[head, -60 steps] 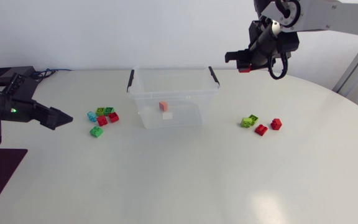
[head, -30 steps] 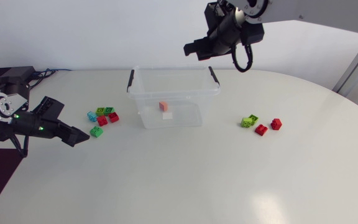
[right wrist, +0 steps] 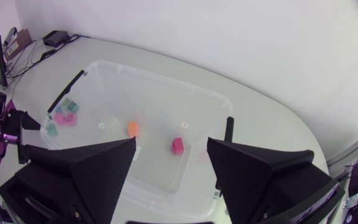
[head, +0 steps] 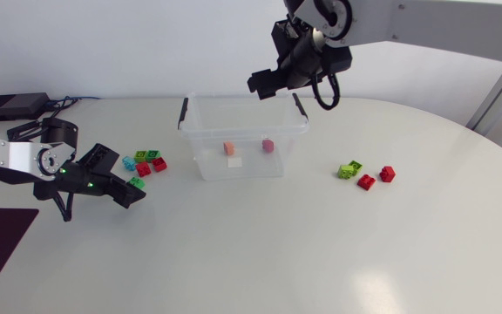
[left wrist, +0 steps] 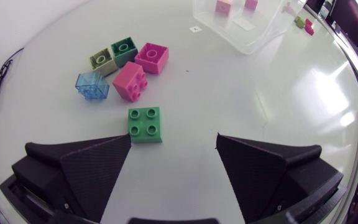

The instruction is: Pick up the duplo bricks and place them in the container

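Observation:
A clear plastic container (head: 200, 166) with black handles stands mid-table. Inside it lie an orange brick (head: 229, 148) and a dark pink brick (head: 267, 145). My right gripper (head: 264, 85) hangs open above the container's back right rim; in its wrist view the pink brick (right wrist: 178, 145) shows far below, between the fingers (right wrist: 98, 168). My left gripper (head: 133, 194) is open and low over the table. A green brick (left wrist: 145, 123) lies just ahead of one finger (left wrist: 92, 168). Past it are blue (left wrist: 92, 85), pink (left wrist: 131, 81) and green (left wrist: 124, 51) bricks.
Right of the container lie a lime brick (head: 349, 170) and two red bricks (head: 366, 181) (head: 387, 174). A black box with cables (head: 11, 106) sits at the table's rear left. A white label (head: 234, 161) lies on the container floor.
My right arm swung left over the container and opened; the brick it held is now inside the container. My left arm moved right and down toward the green brick.

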`<state>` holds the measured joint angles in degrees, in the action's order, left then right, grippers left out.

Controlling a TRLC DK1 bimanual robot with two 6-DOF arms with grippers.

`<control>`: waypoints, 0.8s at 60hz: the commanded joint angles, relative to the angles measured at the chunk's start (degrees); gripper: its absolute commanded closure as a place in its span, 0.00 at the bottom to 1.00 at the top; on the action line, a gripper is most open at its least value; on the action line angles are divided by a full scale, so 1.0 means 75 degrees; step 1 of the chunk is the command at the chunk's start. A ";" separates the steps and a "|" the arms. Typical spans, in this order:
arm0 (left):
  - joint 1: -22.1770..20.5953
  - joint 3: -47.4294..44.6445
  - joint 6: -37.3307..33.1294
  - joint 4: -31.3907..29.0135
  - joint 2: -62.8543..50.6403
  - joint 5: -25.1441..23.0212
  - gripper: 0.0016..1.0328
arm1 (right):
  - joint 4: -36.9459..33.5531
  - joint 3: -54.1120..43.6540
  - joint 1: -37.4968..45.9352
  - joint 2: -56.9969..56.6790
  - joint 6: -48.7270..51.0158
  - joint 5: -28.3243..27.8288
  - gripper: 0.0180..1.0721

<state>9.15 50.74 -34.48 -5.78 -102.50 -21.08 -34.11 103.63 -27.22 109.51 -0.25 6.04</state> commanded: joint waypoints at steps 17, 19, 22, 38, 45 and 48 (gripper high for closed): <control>-0.0001 0.1063 0.0191 0.0138 -0.0959 0.0467 0.22 | 0.0552 -0.2931 0.0958 -0.2473 0.0526 -0.0501 0.17; -0.0024 0.1168 0.0132 0.0033 -0.0970 0.0537 0.23 | 0.0587 -0.3189 0.1122 -0.2625 0.0608 -0.0630 0.17; -0.0083 0.1391 -0.0067 -0.0260 -0.1005 0.0760 0.23 | 0.0645 -0.3529 0.1251 -0.2801 0.0737 -0.0677 0.17; -0.0528 0.2926 -0.1356 -0.2440 -0.1416 0.1428 0.23 | 0.0657 -0.4619 0.1462 -0.3422 0.1135 -0.1040 0.15; -0.0809 0.3582 -0.1602 -0.3167 -0.1802 0.1838 0.23 | 0.0657 -0.4970 0.1626 -0.3645 0.1241 -0.1193 0.14; -0.0845 0.3641 -0.1661 -0.3249 -0.1861 0.1932 0.23 | 0.0657 -0.5111 0.1673 -0.3715 0.1264 -0.1204 0.14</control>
<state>3.27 76.42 -44.58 -28.45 -114.13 -7.49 -29.56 67.79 -15.46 82.85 8.01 -2.46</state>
